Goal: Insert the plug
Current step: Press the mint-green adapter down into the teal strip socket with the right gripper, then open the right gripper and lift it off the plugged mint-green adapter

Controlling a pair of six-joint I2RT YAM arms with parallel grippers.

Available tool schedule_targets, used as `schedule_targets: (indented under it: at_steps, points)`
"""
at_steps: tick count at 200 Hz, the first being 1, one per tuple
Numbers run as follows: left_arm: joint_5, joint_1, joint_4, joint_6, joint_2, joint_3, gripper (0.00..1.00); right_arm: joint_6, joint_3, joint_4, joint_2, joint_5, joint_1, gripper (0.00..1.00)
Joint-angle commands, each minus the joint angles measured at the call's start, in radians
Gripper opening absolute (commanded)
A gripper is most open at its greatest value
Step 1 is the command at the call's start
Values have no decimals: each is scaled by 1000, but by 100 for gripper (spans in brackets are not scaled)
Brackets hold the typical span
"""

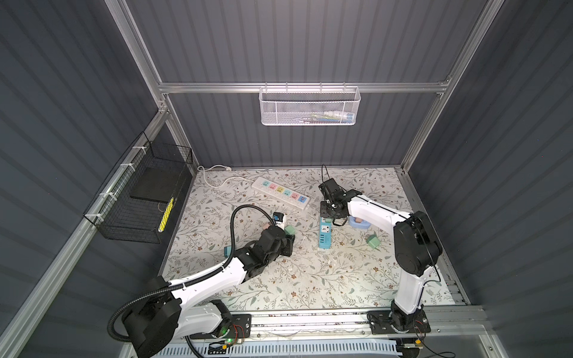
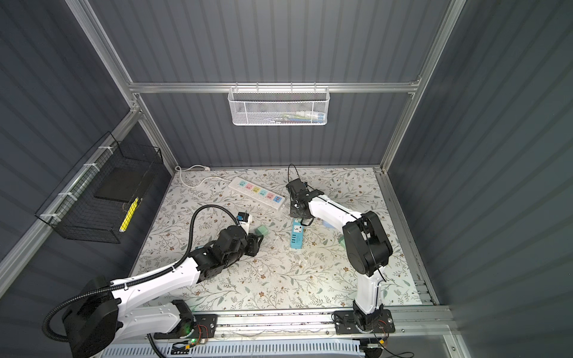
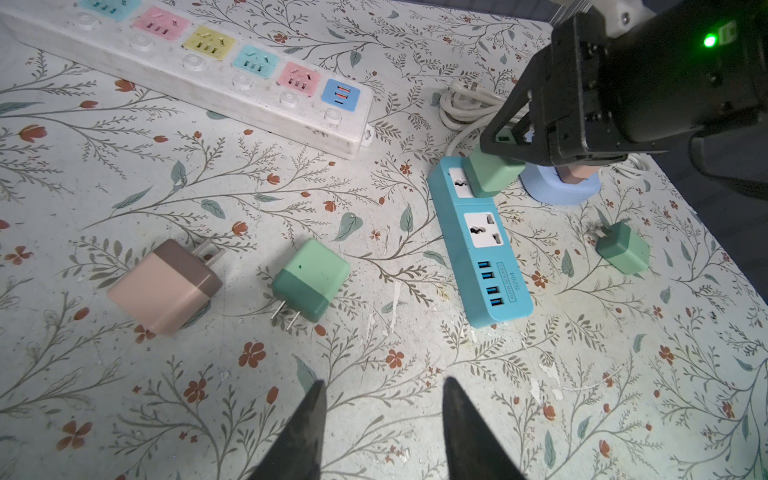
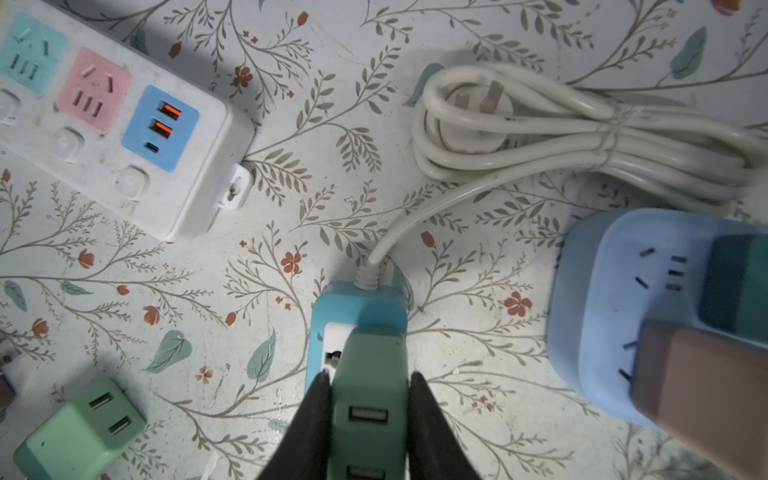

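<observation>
Green plug (image 4: pixel 370 353), pinched between the right gripper (image 4: pixel 369 376) fingers, at blue power strip (image 3: pixel 484 253).
Position: on the strip's end socket nearest its cord, slightly tilted. Left gripper (image 3: pixel 384 382): jaws apart, empty, above floral table (image 3: pixel 249 187).

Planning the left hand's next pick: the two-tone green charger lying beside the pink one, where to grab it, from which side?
Pinch the two-tone green charger across its flat sides, mid-body, coming down from above. It lies flat on the mat, prongs sticking out level from the dark end, so this leaves them free.
</observation>
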Motion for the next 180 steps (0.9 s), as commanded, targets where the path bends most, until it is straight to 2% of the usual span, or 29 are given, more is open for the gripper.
schedule_targets:
  at_steps: [1,71,121,153,180]
  points:
    - [0,6,20,16,-5,-8,46,9,-5,-35,61,-14,-9,19]
    - [7,8,24,14,-8,-8,46,30,-87,12,65,-57,-25,16]
    - [9,9,21,14,-1,4,46,-72,-76,-29,15,54,-53,18]
    - [10,11,23,13,9,10,46,-142,-107,6,10,27,-80,19]
    - [12,9,22,13,26,25,46,-164,-132,32,-8,-32,-83,25]
